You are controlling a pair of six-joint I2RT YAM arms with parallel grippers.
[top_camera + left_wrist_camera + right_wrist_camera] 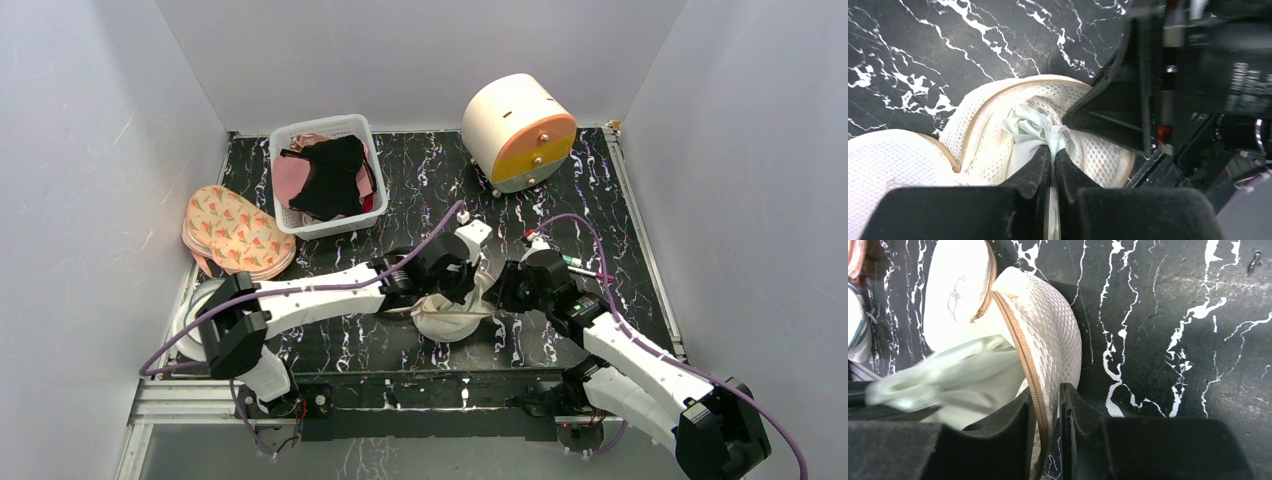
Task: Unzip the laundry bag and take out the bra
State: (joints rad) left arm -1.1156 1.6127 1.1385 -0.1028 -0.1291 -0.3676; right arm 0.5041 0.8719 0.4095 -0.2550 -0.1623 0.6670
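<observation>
Broadly, the black, white-veined tabletop (420, 170) takes up the middle of the overhead view. The left arm (310, 295) and right arm (630, 350) reach in from its near edge and meet around the middle.

At the far right stands a white drum (518, 132) lying on its side, with an orange and yellow face. At the far left sits a white basket (325, 175) holding black and pink garments. Just beside the basket, against the left wall, lies a floral padded piece (235, 232).

The laundry bag (450, 320), white mesh and domed, lies on the tabletop between the two wrists, near the front edge. Its mouth is parted, and the bra (1033, 125), a crumpled pale green fabric, shows inside the opening and bulges partly out of it.

The left gripper (1052, 155) is above the opening, its jaws nearly together and pinching a fold of the bra. The right gripper (1045, 395) is at the bag's right side with narrow jaws clamped on the mesh rim.

The tan zipper (1023, 355) runs along that rim and passes down between the right gripper's fingers. In the right wrist view it curves away across the top of the bag, with its two sides apart.
</observation>
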